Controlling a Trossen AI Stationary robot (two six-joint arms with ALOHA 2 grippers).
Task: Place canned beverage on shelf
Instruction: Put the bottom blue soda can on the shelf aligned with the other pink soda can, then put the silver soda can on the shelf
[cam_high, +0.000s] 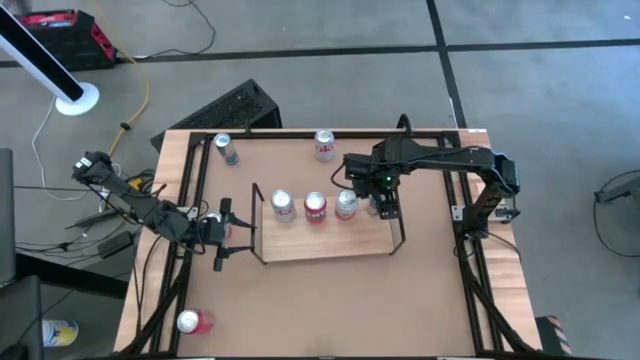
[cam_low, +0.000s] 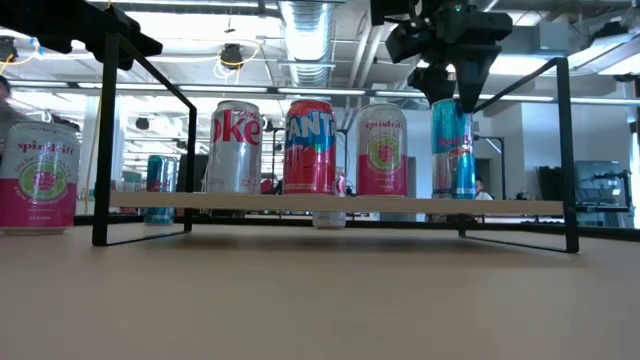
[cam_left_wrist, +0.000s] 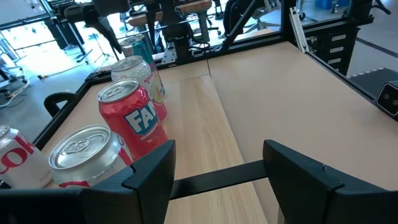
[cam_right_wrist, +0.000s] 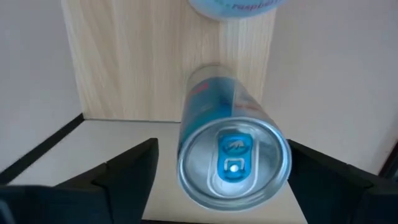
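Note:
The shelf (cam_high: 320, 242), a light-wood board with black wire ends, carries several upright cans in a row: a white Coke can (cam_low: 236, 146), a red Fanta can (cam_low: 309, 146), a pink Spindrift can (cam_low: 382, 150) and a slim blue can (cam_low: 454, 150) at the right end. My right gripper (cam_right_wrist: 224, 165) hangs open over the blue can (cam_right_wrist: 233, 165), pointing down, one finger on each side of its top with a gap to only one. My left gripper (cam_left_wrist: 217, 174) is open at the shelf's left end, pointing along the board toward the cans. My left gripper stands at the black wire (cam_left_wrist: 214, 177) of the shelf's left end, which crosses between its fingers. I cannot tell whether the fingers touch it.
Loose cans stand on the table: one at the far left (cam_high: 225, 148), one at the far middle (cam_high: 324, 145), one at the near left corner (cam_high: 193, 321). Black rails (cam_high: 470, 250) run along the table's sides. Bare tabletop lies in front of the shelf.

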